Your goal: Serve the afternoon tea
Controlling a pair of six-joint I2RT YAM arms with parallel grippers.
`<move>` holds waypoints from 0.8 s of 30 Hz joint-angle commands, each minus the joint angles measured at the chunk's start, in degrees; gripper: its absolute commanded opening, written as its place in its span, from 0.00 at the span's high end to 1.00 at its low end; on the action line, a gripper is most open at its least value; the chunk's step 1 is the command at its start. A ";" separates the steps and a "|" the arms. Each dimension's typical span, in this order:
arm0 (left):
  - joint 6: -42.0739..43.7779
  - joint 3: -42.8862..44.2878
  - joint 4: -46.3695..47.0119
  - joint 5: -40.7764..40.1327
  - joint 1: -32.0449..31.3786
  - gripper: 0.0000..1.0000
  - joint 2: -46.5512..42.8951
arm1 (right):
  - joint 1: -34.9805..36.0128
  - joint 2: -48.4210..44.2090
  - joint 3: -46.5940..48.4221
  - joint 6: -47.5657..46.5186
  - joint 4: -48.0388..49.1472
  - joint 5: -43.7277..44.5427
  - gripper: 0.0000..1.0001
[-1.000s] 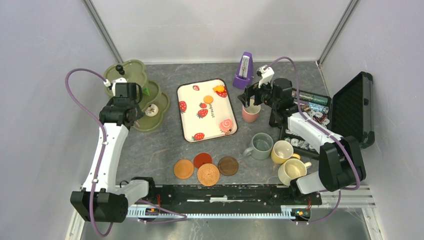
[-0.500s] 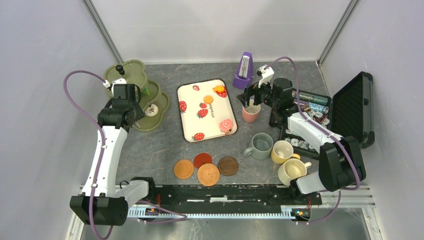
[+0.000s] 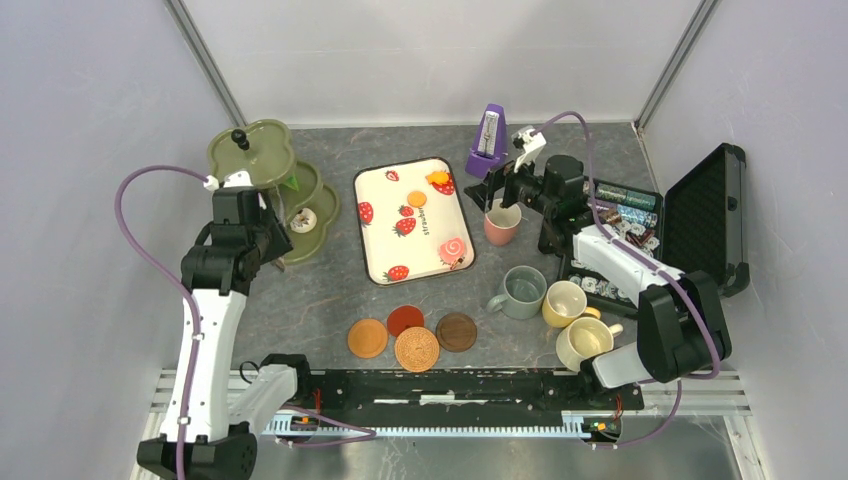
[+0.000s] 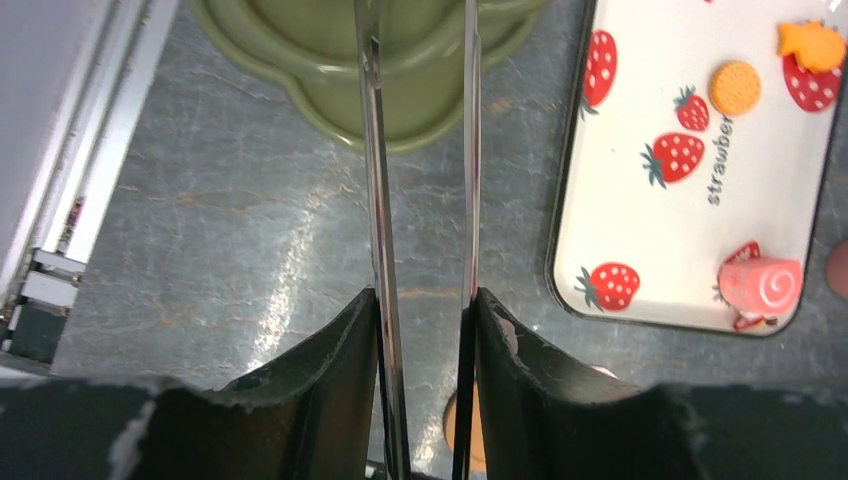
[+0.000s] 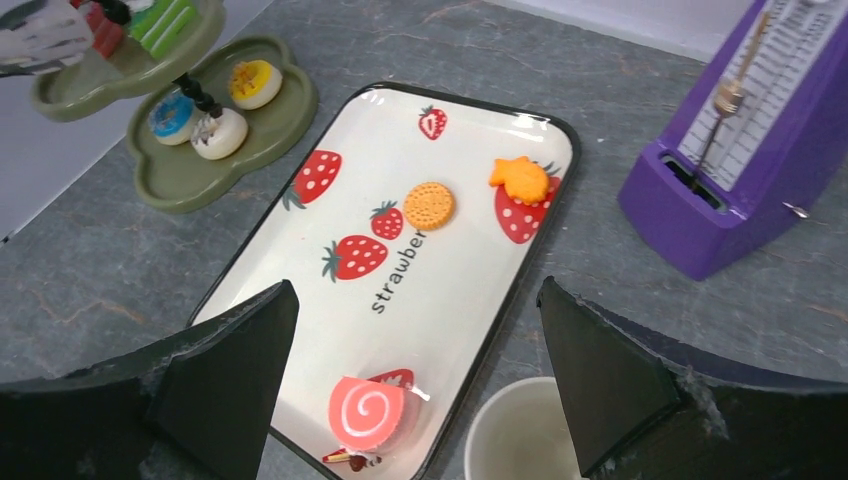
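My left gripper is part open, holding metal tongs, whose blades stand apart with nothing between them, just in front of the olive-green stand, which also shows in the left wrist view. My right gripper is open, hovering over the pink mug and empty in its wrist view; the mug's rim lies below the jaws. The strawberry tray holds a pink swirl roll, a cookie and an orange pastry. The stand holds several pastries.
Grey-green, yellow and cream mugs cluster at the near right. Several coasters lie near the front centre. A purple metronome stands at the back. An open black case of packets sits at the right.
My left arm has drawn the tongs back from the stand toward the near edge. My right gripper has shifted slightly up and back over the pink mug.
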 commanded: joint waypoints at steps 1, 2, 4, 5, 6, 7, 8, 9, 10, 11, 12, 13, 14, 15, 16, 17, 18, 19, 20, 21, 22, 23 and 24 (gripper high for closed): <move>-1.67 -2.04 -0.26 7.52 0.31 0.55 -3.92 | 2.04 0.74 2.77 1.33 2.88 -1.49 0.02; -1.98 -2.52 -0.45 8.97 0.31 0.55 -4.60 | 2.41 0.68 2.88 1.23 2.74 -1.32 0.02; -2.56 -3.18 -0.68 11.30 0.27 0.55 -6.05 | 3.15 0.59 2.94 1.06 2.56 -0.87 0.02; -2.74 -3.42 -0.69 11.89 0.25 0.55 -6.62 | 3.46 0.75 3.09 1.12 2.56 -0.73 0.02; -2.76 -3.40 -0.81 14.35 0.31 0.56 -6.89 | 3.75 0.87 3.31 0.99 2.60 -0.67 0.02; -2.69 -3.26 -1.07 15.94 0.23 0.56 -7.00 | 3.96 0.95 3.64 0.89 2.38 -0.70 0.02; -2.40 -3.05 -1.21 17.55 0.22 0.56 -7.13 | 4.13 1.08 3.96 0.69 1.94 -0.65 0.02; -2.18 -2.83 -1.22 19.88 0.22 0.57 -7.09 | 4.23 1.05 4.20 0.44 1.42 -0.56 0.02; -1.99 -2.78 -1.02 22.13 0.22 0.57 -7.09 | 4.24 0.76 4.25 0.13 0.85 -0.22 0.02; -1.80 -2.86 -0.74 25.43 0.14 0.57 -7.09 | 4.24 0.45 4.02 -0.30 0.51 0.34 0.02; -1.71 -3.14 -0.38 28.62 -0.09 0.57 -7.09 | 4.33 0.02 3.73 -0.68 0.22 1.09 0.02; -1.77 -3.54 0.08 30.57 -0.41 0.57 -7.35 | 4.33 -0.26 3.68 -1.09 -0.39 1.74 0.02; -1.81 -4.18 0.39 32.22 -0.92 0.57 -7.80 | 4.37 -0.61 3.90 -1.77 -1.12 2.50 0.02; -1.75 -4.72 0.90 33.23 -1.66 0.57 -8.21 | 4.32 -0.95 4.18 -2.41 -2.11 3.14 0.02; -1.79 -5.13 1.28 33.62 -2.53 0.57 -8.75 | 4.32 -1.29 4.23 -2.74 -2.56 3.59 0.02; -1.87 -5.39 1.47 33.59 -3.73 0.58 -9.08 | 4.33 -1.82 3.86 -2.93 -2.46 3.95 0.02; -1.95 -5.61 1.97 33.54 -5.07 0.58 -9.27 | 4.32 -2.14 3.48 -2.92 -2.02 4.16 0.02; -2.28 -5.83 2.46 33.12 -6.62 0.58 -9.33 | 4.33 -2.23 3.27 -2.91 -1.76 4.27 0.02; -2.47 -6.00 3.07 32.67 -8.44 0.58 -9.08 | 4.33 -2.27 3.25 -2.92 -1.51 4.22 0.02; -2.77 -6.26 3.91 32.01 -10.30 0.58 -8.58 | 4.33 -2.16 3.25 -2.91 -1.40 4.19 0.02; -3.28 -6.65 4.87 31.01 -12.83 0.58 -8.03 | 4.33 -1.89 3.49 -2.87 -1.39 4.14 0.02; -4.05 -7.02 6.41 29.48 -15.39 0.58 -7.38 | 4.34 -1.68 3.60 -2.87 -1.56 4.02 0.02; -4.95 -7.46 8.01 27.75 -18.69 0.58 -6.59 | 4.33 -1.55 3.60 -2.92 -1.57 3.93 0.02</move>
